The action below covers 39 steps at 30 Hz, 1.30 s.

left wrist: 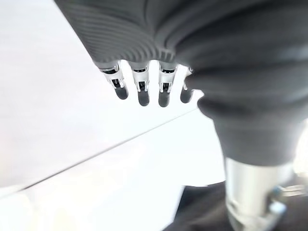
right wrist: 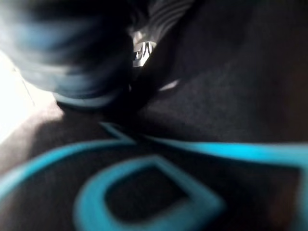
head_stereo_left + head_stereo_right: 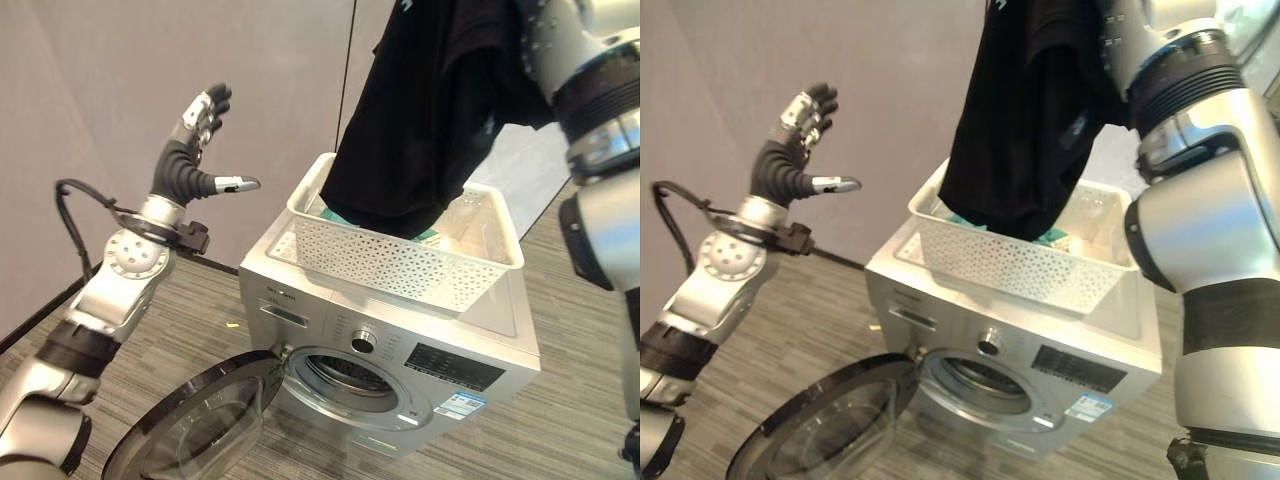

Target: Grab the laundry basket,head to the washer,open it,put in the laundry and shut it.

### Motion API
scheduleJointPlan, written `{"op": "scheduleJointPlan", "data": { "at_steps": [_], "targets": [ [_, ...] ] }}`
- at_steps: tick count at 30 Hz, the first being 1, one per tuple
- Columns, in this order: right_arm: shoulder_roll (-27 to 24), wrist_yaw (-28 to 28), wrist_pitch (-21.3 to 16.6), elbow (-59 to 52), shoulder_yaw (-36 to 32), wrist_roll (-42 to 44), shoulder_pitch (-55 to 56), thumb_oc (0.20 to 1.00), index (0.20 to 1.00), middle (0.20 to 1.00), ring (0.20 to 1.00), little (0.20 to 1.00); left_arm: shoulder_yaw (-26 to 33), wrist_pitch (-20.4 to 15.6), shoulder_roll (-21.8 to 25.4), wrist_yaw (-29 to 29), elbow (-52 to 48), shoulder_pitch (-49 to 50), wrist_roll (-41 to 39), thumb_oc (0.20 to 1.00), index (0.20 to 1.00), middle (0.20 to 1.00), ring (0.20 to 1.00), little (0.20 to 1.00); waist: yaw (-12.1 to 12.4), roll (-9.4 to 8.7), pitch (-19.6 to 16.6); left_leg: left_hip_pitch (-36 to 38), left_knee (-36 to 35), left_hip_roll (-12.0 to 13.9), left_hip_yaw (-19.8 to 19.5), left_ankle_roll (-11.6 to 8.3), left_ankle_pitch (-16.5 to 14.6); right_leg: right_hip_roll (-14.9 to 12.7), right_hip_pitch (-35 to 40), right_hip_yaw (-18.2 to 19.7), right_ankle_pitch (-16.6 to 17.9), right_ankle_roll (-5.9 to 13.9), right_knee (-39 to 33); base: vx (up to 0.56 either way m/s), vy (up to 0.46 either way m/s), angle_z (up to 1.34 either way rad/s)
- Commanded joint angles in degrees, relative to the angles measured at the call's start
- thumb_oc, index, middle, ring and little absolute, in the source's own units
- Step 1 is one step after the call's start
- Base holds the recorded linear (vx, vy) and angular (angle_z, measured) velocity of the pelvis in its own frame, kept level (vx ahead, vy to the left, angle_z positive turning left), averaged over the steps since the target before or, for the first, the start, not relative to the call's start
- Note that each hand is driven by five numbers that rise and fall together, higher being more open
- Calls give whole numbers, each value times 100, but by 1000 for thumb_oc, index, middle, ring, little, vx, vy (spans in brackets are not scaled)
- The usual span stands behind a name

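Black garment (image 3: 420, 110) lifted clear above white perforated laundry basket (image 3: 400, 265), hem hanging at the basket's front rim; likely light, limp and prone to swing and drape, so best held by a bunched fold near the top, with enough height to clear the basket rim. Seen close in the right wrist view as dark knit cloth with a bright blue printed outline (image 2: 144, 192). Right hand (image 2: 142, 50) buried against the cloth, one silver finger glimpsed; fingers mostly hidden, so hold on the fabric cannot be told, though the hanging garment suggests it is carried from there. Left hand (image 3: 200, 135) raised well apart to the side, fingers straight and spread, thumb out, touching nothing. Basket resting on top of the silver washer (image 3: 400, 350), something green and a clear item under the garment inside it. Round glass door (image 3: 190, 425) swung fully open at the lower front, drum opening (image 3: 345, 378) exposed. Judged stage: loading under way, garment still to be lowered past the basket and fed into the drum; risk of cloth snagging on the rim.
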Motion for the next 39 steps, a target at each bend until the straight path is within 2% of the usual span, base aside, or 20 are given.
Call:
{"op": "scheduleJointPlan", "data": {
  "at_steps": [1, 2, 4, 5, 6, 12, 18, 21, 24, 27, 28, 30, 31, 37, 39],
  "targets": [
    [72, 14, -314, -78, -48, 36, -622, 200, 200, 200, 200, 200, -381, -98, -110, -90, 380, -693, -442, 1000, 1000, 1000, 1000, 1000, -66, -393, -202, 49, -15, 278, -34, -352, 140, -738, 22, -35, 858, 713, -70, -32, 1, -2],
    [189, 36, -323, -115, -91, 126, -573, 200, 200, 200, 200, 200, -628, -36, -270, -122, 804, -934, -607, 1000, 1000, 1000, 1000, 1000, -102, -379, -208, 59, -15, 281, -19, -356, 145, -736, 18, -21, 866, 714, -70, -26, 7, -9],
    [457, 96, -280, -168, -97, 280, -472, 200, 200, 200, 200, 200, -1429, 241, -678, -112, 2041, -1779, -434, 1000, 1000, 1000, 1000, 1000, -234, -327, -228, 81, -15, 302, 31, -363, 153, -726, 13, 14, 886, 715, -70, -34, 1, -3],
    [409, 94, -277, -170, -108, 278, -476, 200, 200, 200, 200, 200, -1512, 211, -731, -115, 2134, -1883, -443, 1000, 1000, 1000, 1000, 1000, -203, -356, -208, 77, -15, 304, 27, -364, 153, -725, 11, 10, 886, 714, -70, -34, -8, -2],
    [559, 114, -329, -295, -115, 395, -430, 200, 200, 200, 200, 200, -1728, 265, -987, -202, 2592, -2189, -691, 1000, 1000, 1000, 1000, 1000, -288, -337, -208, 81, -15, 315, 54, -370, 163, -717, 3, 36, 895, 716, -70, -22, -4, -13],
    [658, 250, -184, -20, 153, 509, -558, 200, 200, 200, 200, 200, -2288, 255, -1235, -404, 2904, -2921, -936, 1000, 1000, 1000, 1000, 1000, -403, -316, -203, 114, -15, 342, 142, -394, 154, -707, -27, 94, 940, 730, -70, -22, 7, -12],
    [722, 344, -138, 93, 211, 650, -492, 200, 200, 200, 200, 200, -2535, 180, -1531, -442, 2860, -3369, -1011, 1000, 1000, 1000, 1000, 1000, -466, -279, -182, 124, -15, 338, 187, -397, 151, -710, -49, 125, 963, 744, -70, -3, 8, -3],
    [905, 421, -115, -99, 265, 660, -323, 200, 200, 200, 200, 200, -2596, 177, -1892, -416, 3097, -3661, -1193, 1000, 1000, 1000, 1000, 1000, -531, -234, -153, 126, -15, 334, 228, -395, 157, -723, -83, 168, 985, 747, -70, -16, 14, -10],
    [872, 497, -125, -498, 406, 576, -247, 200, 200, 200, 200, 200, -2538, 93, -1870, -507, 2936, -3693, -1489, 1000, 1000, 1000, 1000, 1000, -573, -197, -130, 132, -15, 329, 260, -392, 151, -728, -107, 214, 997, 741, -70, 9, 14, -8],
    [625, 510, -109, -607, 496, 504, -326, 200, 200, 200, 200, 200, -2481, -14, -1546, -723, 2294, -3512, -1799, 1000, 1000, 1000, 1000, 1000, -587, -172, -122, 156, -15, 322, 281, -384, 128, -741, -104, 236, 1005, 744, -70, 26, 16, -5],
    [464, 477, -90, -399, 404, 432, -373, 200, 200, 200, 200, 200, -2307, -17, -1339, -908, 1913, -3180, -2286, 1000, 1000, 1000, 1000, 1000, -583, -158, -111, 180, -15, 311, 299, -378, 104, -751, -102, 254, 999, 747, -70, 34, 23, -5],
    [431, 474, -70, -276, 381, 355, -404, 200, 200, 200, 200, 200, -2241, -19, -1252, -984, 1759, -3040, -2454, 1000, 1000, 1000, 1000, 1000, -587, -139, -116, 199, -15, 298, 312, -375, 92, -754, -93, 265, 995, 746, -70, 29, 22, -4],
    [210, 429, -21, -81, 381, 94, -410, 200, 200, 200, 200, 200, -2035, -65, -1111, -1181, 1366, -2722, -2860, 1000, 1000, 1000, 1000, 1000, -562, -126, -117, 218, -15, 279, 310, -362, 69, -767, -78, 271, 983, 746, -70, 0, 0, 0],
    [-401, 396, 100, 334, 239, -236, -368, 200, 200, 200, 200, 200, -1577, -222, -853, -1331, 512, -1950, -3260, 1000, 1000, 1000, 1000, 1000, -445, -108, -100, 254, -15, 210, 254, -324, 10, -811, -11, 232, 917, 752, -70, 10, 6, -1],
    [-466, 415, 105, 399, 221, -269, -340, 200, 200, 200, 200, 200, -1497, -216, -808, -1367, 353, -1808, -3341, 1000, 1000, 1000, 1000, 1000, -431, -105, -98, 255, -15, 198, 235, -317, 2, -820, 4, 219, 908, 755, -70, 0, 0, 0]
  ]
}}
